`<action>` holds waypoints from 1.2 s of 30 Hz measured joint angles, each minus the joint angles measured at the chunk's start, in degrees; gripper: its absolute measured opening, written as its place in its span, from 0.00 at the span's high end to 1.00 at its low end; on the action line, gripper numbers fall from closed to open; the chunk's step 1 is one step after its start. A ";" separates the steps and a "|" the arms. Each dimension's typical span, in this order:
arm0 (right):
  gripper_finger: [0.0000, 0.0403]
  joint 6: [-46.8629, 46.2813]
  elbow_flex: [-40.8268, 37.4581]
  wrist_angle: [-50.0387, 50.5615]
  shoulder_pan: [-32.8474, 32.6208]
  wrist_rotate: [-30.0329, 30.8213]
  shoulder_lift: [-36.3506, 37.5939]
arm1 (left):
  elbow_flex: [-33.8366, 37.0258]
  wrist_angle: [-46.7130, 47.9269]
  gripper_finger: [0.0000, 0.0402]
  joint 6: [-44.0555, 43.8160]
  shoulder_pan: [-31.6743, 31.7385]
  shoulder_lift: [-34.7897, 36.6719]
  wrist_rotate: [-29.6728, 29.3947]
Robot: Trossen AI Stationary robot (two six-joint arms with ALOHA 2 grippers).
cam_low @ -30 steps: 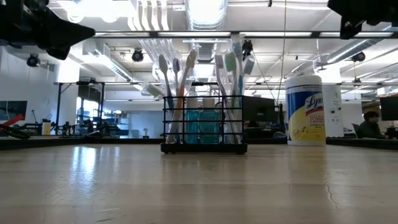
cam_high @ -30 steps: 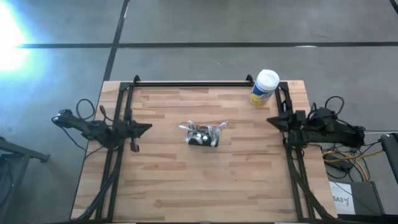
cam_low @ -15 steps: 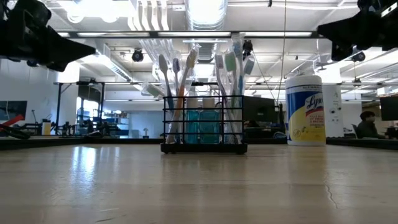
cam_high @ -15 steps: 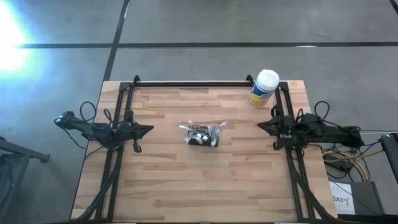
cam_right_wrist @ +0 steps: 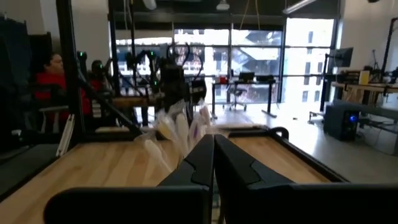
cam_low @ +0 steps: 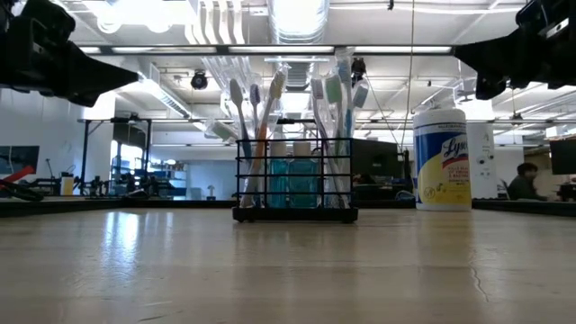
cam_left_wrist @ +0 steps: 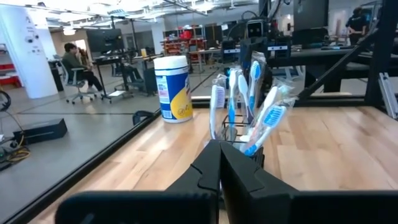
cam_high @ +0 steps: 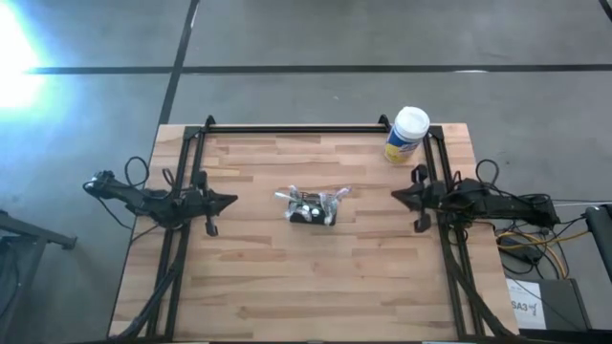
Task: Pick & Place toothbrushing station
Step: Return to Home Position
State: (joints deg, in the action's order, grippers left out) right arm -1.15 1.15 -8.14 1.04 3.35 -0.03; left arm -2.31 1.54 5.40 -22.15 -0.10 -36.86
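The toothbrushing station [cam_high: 312, 208] is a small black mesh holder box standing on its base at the table's middle. Several toothbrushes stick up out of it in the low view [cam_low: 294, 167]. It also shows in the left wrist view [cam_left_wrist: 245, 124] and, blurred, in the right wrist view [cam_right_wrist: 180, 134]. My left gripper [cam_high: 232, 200] hovers shut above the table's left side, pointing at the station. My right gripper [cam_high: 394, 196] hovers shut above the table's right side, also pointing at it. Neither touches anything.
A white-lidded round canister with a yellow label [cam_high: 407, 135] stands at the table's far right corner, also in the low view [cam_low: 442, 158]. A black frame rail [cam_high: 296, 128] runs along the far edge. People sit in the room beyond.
My right gripper has gone toward the table's left edge, nearer the station, and come lower in the low view. My left gripper has shifted slightly toward the station. The station has stayed where it was.
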 joint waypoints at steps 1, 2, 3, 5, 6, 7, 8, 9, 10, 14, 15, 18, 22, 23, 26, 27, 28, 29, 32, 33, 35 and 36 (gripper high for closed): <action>0.98 -0.19 0.00 -0.34 0.00 0.24 0.00 | 0.00 0.01 0.98 -0.49 0.00 0.00 -0.32; 0.98 -0.31 0.00 -0.42 0.00 0.73 0.00 | 0.02 0.05 0.98 -1.02 0.00 -0.01 -0.43; 0.98 -0.38 0.00 -0.46 0.00 1.13 0.00 | 0.02 0.07 0.98 -1.69 0.00 -0.10 -0.51; 0.98 -0.32 0.08 -0.22 0.02 1.23 -0.02 | 0.04 0.14 0.98 -2.37 -0.02 -0.28 -0.54; 0.98 -0.05 0.28 -0.24 0.02 1.25 -0.02 | 0.04 0.20 0.97 -2.46 -0.02 -0.40 -0.48; 0.98 0.44 0.46 -0.44 0.02 1.40 -0.02 | 0.07 0.22 0.97 -2.52 -0.02 -0.48 -0.46; 0.98 1.10 0.57 -0.51 0.02 1.51 -0.02 | 0.07 0.20 0.97 -2.52 -0.02 -0.59 -0.46; 0.98 1.52 0.61 -0.51 0.02 1.53 -0.02 | 0.09 0.10 0.97 -2.69 -0.02 -0.75 -0.46; 0.98 1.89 0.61 -0.43 0.02 1.53 -0.08 | 0.10 -0.07 0.97 -3.01 -0.02 -0.88 -0.40; 0.98 1.84 0.62 -0.30 0.02 1.59 -0.02 | 0.17 -0.64 0.97 -3.53 -0.02 -1.11 -0.38; 0.98 1.66 0.63 -0.39 0.01 1.90 -0.08 | 0.17 -0.68 0.97 -3.53 -0.02 -1.11 -0.38; 0.98 1.42 0.63 -0.22 0.02 2.94 -0.56 | 0.20 -0.71 0.98 -3.53 -0.02 -1.11 -0.38; 0.98 -3.89 0.66 -0.26 0.00 2.69 -0.48 | 0.20 -0.76 0.97 -3.52 -0.02 -1.11 -0.40; 0.98 -5.05 0.66 -0.25 0.00 2.69 -0.48 | 0.20 -0.76 0.97 -3.53 -0.02 -1.11 -0.40; 0.98 -6.11 0.66 -0.20 0.00 2.69 -0.50 | 0.22 -0.82 0.97 -3.51 -0.02 -1.11 -0.40; 0.98 -6.14 0.66 -0.20 0.00 2.67 -0.50 | 0.22 -0.82 0.97 -3.51 -0.02 -1.11 -0.40; 0.98 -6.14 0.66 -0.21 0.00 2.67 -0.50 | 0.22 -0.83 0.97 -3.52 -0.02 -1.11 -0.40; 0.98 -6.07 0.66 -0.20 0.00 2.67 -0.50 | 0.22 -0.83 0.97 -3.51 -0.02 -1.11 -0.40; 0.98 -5.14 0.66 -0.20 0.00 2.67 -0.50 | 0.22 -0.83 0.97 -3.51 -0.02 -1.11 -0.42; 0.98 -4.95 0.66 -0.19 0.00 2.67 -0.50 | 0.22 -0.83 0.97 -3.51 -0.02 -1.11 -0.42; 0.98 -4.79 0.66 -0.18 0.00 2.67 -0.50 | 0.22 -0.83 0.96 -3.51 -0.02 -1.11 -0.42; 0.98 -4.85 0.66 -0.18 0.00 2.67 -0.50 | 0.22 -0.83 0.96 -3.51 -0.02 -1.11 -0.42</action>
State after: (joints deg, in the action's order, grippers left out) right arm -6.00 1.80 -8.32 1.04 6.02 -0.54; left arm -2.09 0.71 1.89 -22.17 -1.21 -37.28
